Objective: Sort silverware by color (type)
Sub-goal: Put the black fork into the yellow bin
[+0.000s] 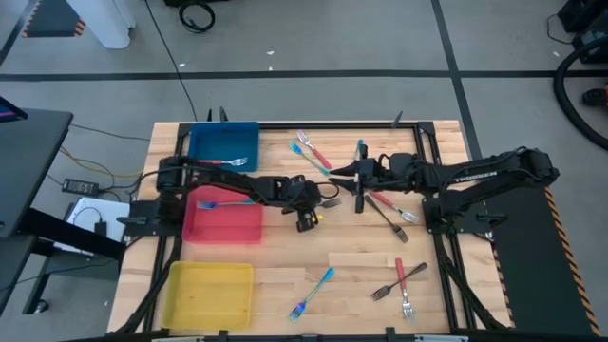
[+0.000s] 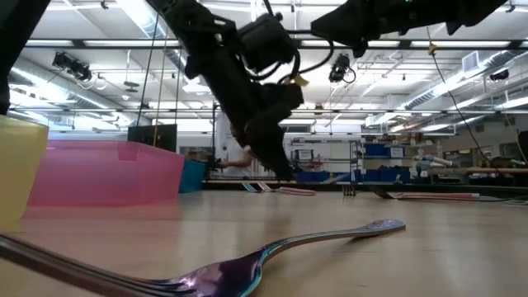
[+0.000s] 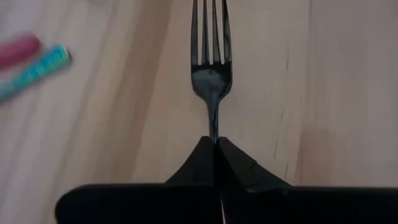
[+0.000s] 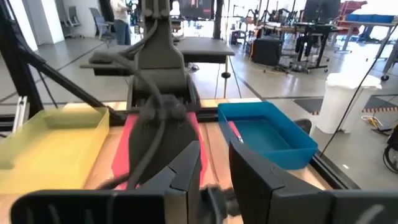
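Where fingers (image 3: 216,163) meet, fork (image 3: 211,74) handle.

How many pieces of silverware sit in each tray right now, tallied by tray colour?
Blue tray: 1
Red tray: 1
Yellow tray: 0
Total in trays: 2
Not counted: the dark fork gripped in the left gripper, outside the trays.
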You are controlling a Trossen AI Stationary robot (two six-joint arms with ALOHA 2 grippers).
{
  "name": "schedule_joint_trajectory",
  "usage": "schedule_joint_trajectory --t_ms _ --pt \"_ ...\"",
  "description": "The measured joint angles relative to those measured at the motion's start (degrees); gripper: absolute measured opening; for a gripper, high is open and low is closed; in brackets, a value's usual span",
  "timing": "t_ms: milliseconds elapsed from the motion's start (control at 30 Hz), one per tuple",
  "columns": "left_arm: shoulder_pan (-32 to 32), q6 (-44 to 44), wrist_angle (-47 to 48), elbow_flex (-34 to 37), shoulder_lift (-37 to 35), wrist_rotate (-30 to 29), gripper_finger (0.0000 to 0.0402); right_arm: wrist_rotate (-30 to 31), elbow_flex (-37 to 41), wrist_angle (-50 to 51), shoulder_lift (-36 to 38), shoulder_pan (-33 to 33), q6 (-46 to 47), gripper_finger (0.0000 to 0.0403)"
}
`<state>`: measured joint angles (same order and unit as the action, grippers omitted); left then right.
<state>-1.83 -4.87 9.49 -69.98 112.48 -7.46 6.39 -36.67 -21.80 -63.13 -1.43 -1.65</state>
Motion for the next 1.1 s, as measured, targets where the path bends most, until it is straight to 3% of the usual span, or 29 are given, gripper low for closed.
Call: schedule_joint_trajectory --t_ms 333,667,867,1100 --pt "0.13 -0.27 14.61 0.02 -10.78 0.02 0.0004 0.07 -0.02 9.63 7.01 2.78 1.37 0.0093" --pt "3.36 -5.56 27.85 -0.19 -25.21 0.07 0.0005 0.04 0.02 12.26 9.27 5.24 1.86 0.0093" --pt "10.28 -13.75 35.22 -0.11 -33.49 0.20 0.0005 0.09 0.04 12.41 8.43 5.24 1.77 0.0093" --pt "23.96 -20.52 40.06 0.16 -40.33 -0.31 0.0005 0.01 -0.04 10.44 7.40 5.38 1.84 0.0093"
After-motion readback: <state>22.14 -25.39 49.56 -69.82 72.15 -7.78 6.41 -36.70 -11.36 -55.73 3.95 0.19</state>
